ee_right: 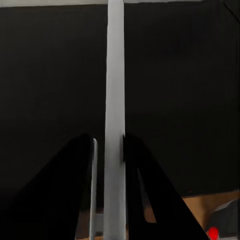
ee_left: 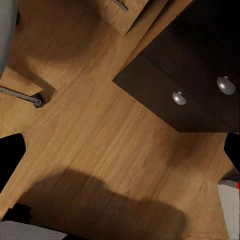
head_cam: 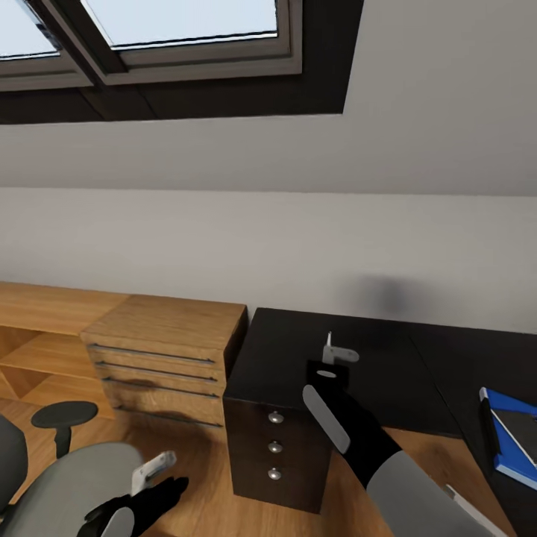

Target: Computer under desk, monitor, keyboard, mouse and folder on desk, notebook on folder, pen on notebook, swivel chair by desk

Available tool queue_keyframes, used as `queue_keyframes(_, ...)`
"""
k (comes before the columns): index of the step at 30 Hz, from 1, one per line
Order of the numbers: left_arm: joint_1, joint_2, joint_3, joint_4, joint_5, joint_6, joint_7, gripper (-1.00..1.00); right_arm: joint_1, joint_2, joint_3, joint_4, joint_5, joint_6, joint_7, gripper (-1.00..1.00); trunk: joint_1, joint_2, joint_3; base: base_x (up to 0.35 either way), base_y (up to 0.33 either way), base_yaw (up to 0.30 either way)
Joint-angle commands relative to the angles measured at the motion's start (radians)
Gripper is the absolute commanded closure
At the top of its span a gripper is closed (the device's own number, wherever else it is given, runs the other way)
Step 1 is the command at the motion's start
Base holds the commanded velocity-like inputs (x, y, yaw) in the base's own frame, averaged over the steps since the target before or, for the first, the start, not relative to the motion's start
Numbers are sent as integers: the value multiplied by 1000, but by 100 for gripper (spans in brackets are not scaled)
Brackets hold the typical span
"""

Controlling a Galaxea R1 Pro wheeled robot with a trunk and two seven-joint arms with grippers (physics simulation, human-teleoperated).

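Glossy black desk top (head_cam: pixel 298 350) lies bare near the corner; a bright blue folder (head_cam: pixel 514 440) occupies its right edge.

Attic home office, black desk (head_cam: pixel 298 350), skylight (head_cam: pixel 179 22) (sloped ceiling), swivel chair (head_cam: pixel 67 477)

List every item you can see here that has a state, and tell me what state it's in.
right gripper: above the desk, jaws shut on the pen
pen: held upright between the jaws, off the desk
left gripper: low over the floor by the swivel chair, empty; open or shut unclear
desk drawers: all closed
wooden drawer cabinet: drawers closed
folder: flat on the desk
notebook: stacked on the folder
swivel chair: seat empty
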Motion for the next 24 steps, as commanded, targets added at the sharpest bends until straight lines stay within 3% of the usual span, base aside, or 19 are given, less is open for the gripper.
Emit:
queue_keyframes(1, -1, 1, -10, 29, 10, -4, 9, -100, 2, -7, 2, -16, -4, 9, -7, 100, -4, 6, 2, 0, 0, -188)
queue_keyframes(5, -1, 3, -68, 84, -3, -35, 6, -100, 11, -26, 2, -41, -15, 13, -7, 100, -19, 34, 14, 0, 0, -232)
queue_keyframes(8, -1, 5, -128, 136, -22, -113, 5, -100, 14, -58, 1, -71, -75, 27, -7, 100, -31, 55, 24, 0, 0, -270)
queue_keyframes(10, -1, 5, -162, 202, -41, -190, 4, -100, 15, -100, 1, -107, -141, 50, -5, 100, -38, 69, 30, 0, 0, -280)
queue_keyframes(14, -1, 6, -185, 282, -62, -258, 3, -100, 15, -160, 1, -146, -219, 64, -2, 100, -54, 97, 43, 0, 0, -283)
queue_keyframes(17, -1, 5, -196, 323, -78, -287, 2, -100, 15, -219, -2, -169, -282, 69, -1, 100, -57, 104, 46, 0, 0, -285)
queue_keyframes(24, -1, 6, -199, 338, -104, -297, 1, -100, 15, -290, -51, -176, -311, 72, 30, 100, -57, 104, 49, 0, 0, -286)
